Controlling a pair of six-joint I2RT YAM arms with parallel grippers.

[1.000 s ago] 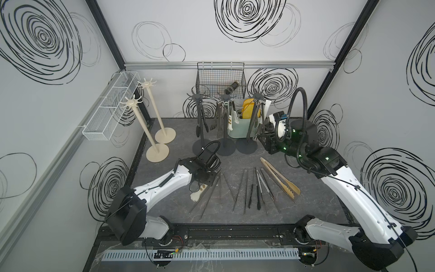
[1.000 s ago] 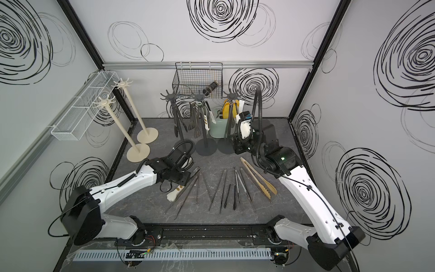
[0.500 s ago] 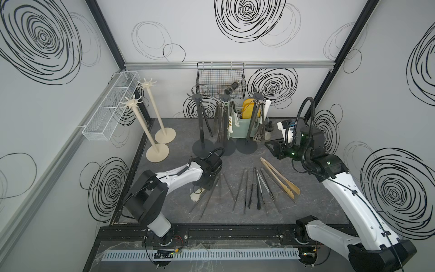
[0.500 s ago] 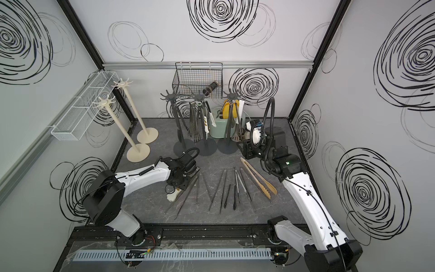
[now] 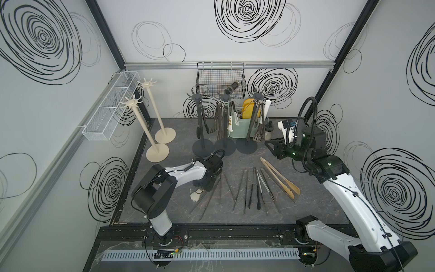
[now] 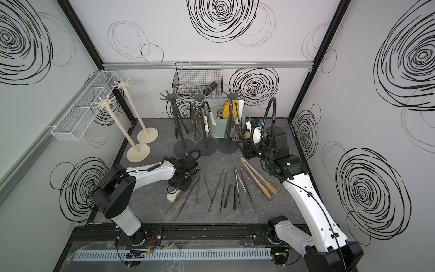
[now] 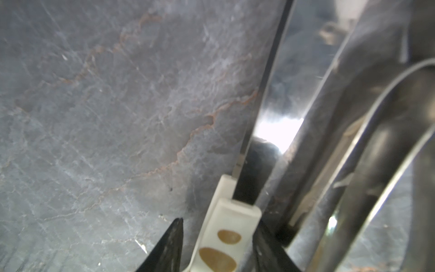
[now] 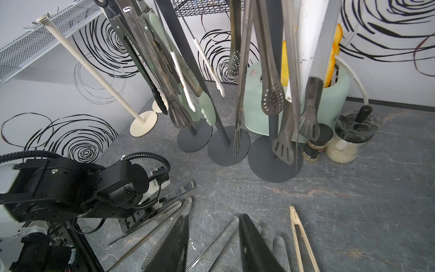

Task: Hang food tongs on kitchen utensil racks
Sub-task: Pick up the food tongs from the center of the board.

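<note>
Since a second ago, the left elbow has been drawn in toward its base and the left gripper point(image 5: 206, 186) lowered to the table point(image 5: 181, 150), while the right gripper point(image 5: 270, 146) has been pulled off the rightmost dark rack point(image 5: 256, 97) and brought lower. At far left, two cream racks point(image 5: 134, 103) are noted, every hook bare. Next, the cream-headed tongs point(image 5: 196, 195) are found lying flat on the table, cream head toward the front, long axis running back and rightward under the left wrist, roughly parallel to the steel tongs point(image 7: 367, 131) just beside them. In the left wrist view the jaws are seen parted and set squarely astride that axis, where the steel arm meets the cream head. A sliver of table shows between one fingertip point(image 7: 175, 237) and the head, so no clamp is judged made yet. The closing line is thus set across the tongs, not along them, which the pick-up is judged to need. Further right, more steel and black-tipped tongs point(image 5: 258, 199) are laid in a fan, then the wooden tongs point(image 5: 278, 176). Behind them, three dark racks point(image 5: 224, 97) are already loaded. At right, the right gripper is held above the table, jaws apart with nothing between them, the wooden tongs' far end near it. By position, the left arm is judged the nearer to the cream-headed tongs, and the bare cream racks lie to its back left.
</note>
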